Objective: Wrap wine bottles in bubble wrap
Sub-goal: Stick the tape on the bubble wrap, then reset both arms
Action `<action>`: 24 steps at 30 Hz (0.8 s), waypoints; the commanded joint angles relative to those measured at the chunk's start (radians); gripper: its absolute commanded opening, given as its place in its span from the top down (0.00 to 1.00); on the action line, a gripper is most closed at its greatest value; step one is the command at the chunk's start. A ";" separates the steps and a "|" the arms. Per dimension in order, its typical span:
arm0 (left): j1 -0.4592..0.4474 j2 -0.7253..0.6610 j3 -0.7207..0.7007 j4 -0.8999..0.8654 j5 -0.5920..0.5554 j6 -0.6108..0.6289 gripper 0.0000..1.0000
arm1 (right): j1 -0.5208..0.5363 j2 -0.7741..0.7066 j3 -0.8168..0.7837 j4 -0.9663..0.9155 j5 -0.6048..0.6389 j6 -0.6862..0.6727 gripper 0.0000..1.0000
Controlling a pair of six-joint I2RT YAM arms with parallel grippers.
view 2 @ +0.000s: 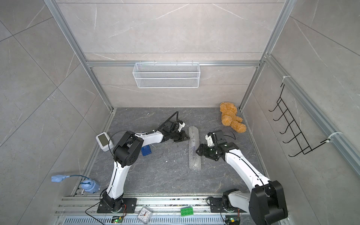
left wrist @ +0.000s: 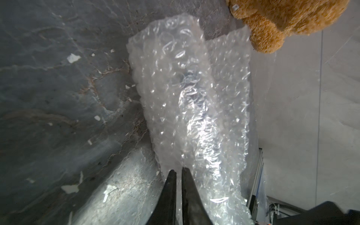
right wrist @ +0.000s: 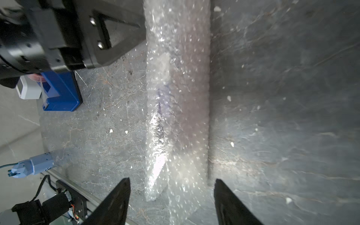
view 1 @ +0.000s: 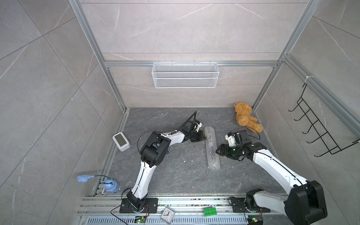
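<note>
Fig.: I see the left hand (left wrist: 178, 169) nearly closed at the bubble wrap (view 1: 211, 146) roll (grip unclear); right hand (right wrist: 172, 179) open, empty, beside it.

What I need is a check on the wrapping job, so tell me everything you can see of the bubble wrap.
The bubble wrap is clear, shiny plastic with small bubbles, rolled into a long tube lying flat on the dark tabletop. A faint purple shade shows through its middle. A loose flap runs along one side. The left gripper, jaws nearly together, meets its edge near the far end; whether it pinches is unclear. The open right gripper faces its middle.
</note>
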State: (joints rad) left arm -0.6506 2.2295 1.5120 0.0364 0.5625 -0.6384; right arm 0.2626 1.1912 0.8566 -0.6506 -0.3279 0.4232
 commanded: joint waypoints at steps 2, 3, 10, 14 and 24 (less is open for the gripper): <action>0.038 -0.146 -0.028 -0.157 -0.029 0.136 0.82 | 0.006 -0.072 0.099 -0.215 0.162 -0.077 0.31; 0.045 -0.176 -0.043 -0.178 -0.045 0.155 0.81 | 0.006 -0.084 0.123 -0.233 0.195 -0.087 0.31; 0.078 -0.429 -0.153 -0.356 -0.250 0.316 0.69 | 0.001 -0.117 0.210 -0.244 0.425 -0.144 0.27; 0.084 -0.565 -0.216 -0.422 -0.397 0.393 0.61 | -0.005 -0.132 0.169 -0.164 0.488 -0.141 0.20; 0.203 -0.946 -0.516 -0.393 -0.745 0.465 0.31 | -0.060 -0.126 -0.080 0.233 0.673 -0.167 0.00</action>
State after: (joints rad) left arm -0.4999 1.3739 1.0569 -0.3519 -0.0349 -0.2184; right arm 0.2142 1.0561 0.8299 -0.5877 0.2607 0.2897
